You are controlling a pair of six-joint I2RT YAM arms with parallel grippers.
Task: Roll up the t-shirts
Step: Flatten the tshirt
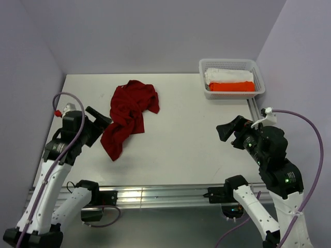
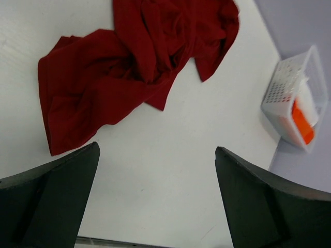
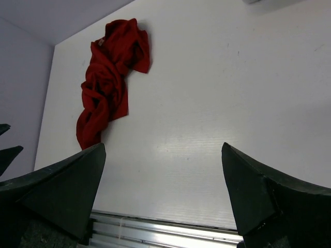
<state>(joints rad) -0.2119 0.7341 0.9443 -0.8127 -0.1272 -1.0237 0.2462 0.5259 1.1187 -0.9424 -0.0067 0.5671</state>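
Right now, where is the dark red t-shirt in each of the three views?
Top external: the dark red t-shirt lies crumpled, left of centre.
Left wrist: top, left of centre.
Right wrist: upper left, far away.
Shared landmark: the white table under it.

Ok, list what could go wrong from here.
The dark red t-shirt lies crumpled and twisted, so rolling it now would likely give a lumpy bundle. The open left tool sits near its bunched near end and may pinch several layers. The right tool, also open, is far off, so a one-sided pull might just drag it.
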